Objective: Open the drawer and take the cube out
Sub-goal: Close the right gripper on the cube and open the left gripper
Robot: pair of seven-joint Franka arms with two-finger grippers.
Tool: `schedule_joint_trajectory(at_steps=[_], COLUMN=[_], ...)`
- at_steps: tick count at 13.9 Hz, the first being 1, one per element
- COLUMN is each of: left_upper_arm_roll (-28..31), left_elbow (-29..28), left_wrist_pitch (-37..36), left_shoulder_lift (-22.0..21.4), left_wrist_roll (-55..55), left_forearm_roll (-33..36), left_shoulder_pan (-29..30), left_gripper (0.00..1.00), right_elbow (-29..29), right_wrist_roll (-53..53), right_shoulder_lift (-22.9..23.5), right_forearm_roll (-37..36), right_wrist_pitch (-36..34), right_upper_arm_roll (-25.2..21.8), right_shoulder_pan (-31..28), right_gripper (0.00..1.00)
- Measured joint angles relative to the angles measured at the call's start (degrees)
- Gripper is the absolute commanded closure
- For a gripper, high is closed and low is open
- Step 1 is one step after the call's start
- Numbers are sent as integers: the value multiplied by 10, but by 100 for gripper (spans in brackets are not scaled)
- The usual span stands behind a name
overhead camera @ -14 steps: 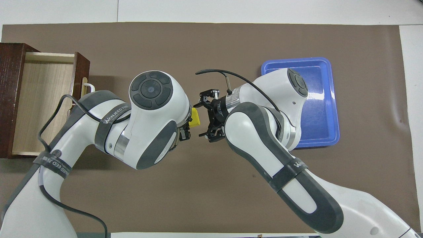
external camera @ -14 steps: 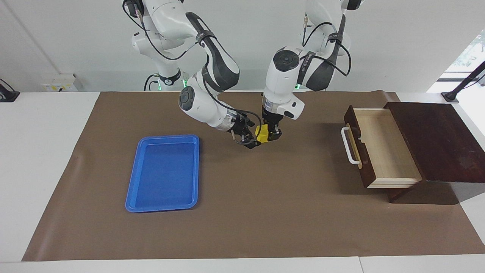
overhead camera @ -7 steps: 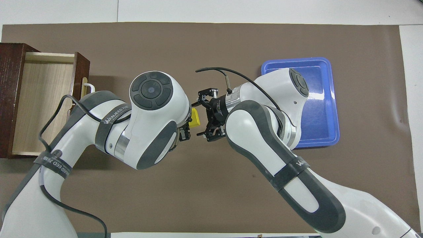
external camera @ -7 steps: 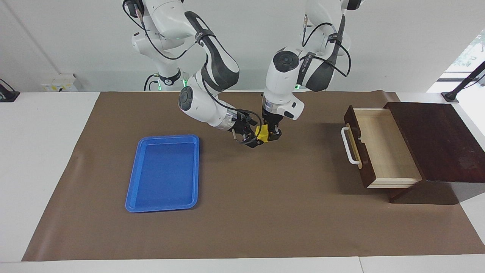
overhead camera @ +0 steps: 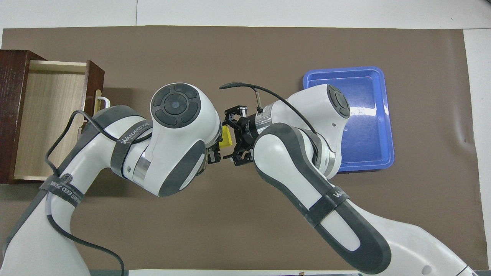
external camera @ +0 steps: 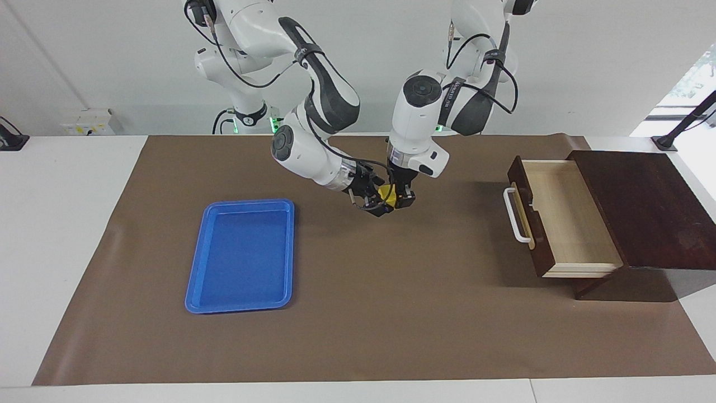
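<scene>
I'm seeing the blue tray lying toward the right arm's end. Over mid-bench, the right gripper is spreading its fingers wide around the cube; the left gripper is pinching it. The drawer is standing open.

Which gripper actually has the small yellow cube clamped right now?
The left gripper, pointing straight down, is shut on the small yellow cube; the right gripper comes in sideways, fingers open around it.
</scene>
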Motion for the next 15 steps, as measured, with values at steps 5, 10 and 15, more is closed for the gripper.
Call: schedule_joint_trajectory(at_steps=[5, 10, 15], left_upper_arm_roll=[0, -2, -1], left_elbow=[-2, -4, -3], left_wrist_pitch=[1, 2, 2], left_shoulder_lift=[0, -1, -1], left_wrist_roll=[1, 6, 10], left_forearm_roll=[0, 1, 2], left_shoulder_pan=[0, 0, 0], left_gripper=[100, 100, 0], right_elbow=[0, 1, 1], right_wrist_roll=[-2, -1, -2], right_shoulder_lift=[0, 1, 1], right_forearm_roll=[0, 2, 3], right_wrist_pitch=[2, 8, 9], right_upper_arm_roll=[-1, -2, -2], right_shoulder_pan=[-3, -3, -3], right_gripper=[38, 100, 100])
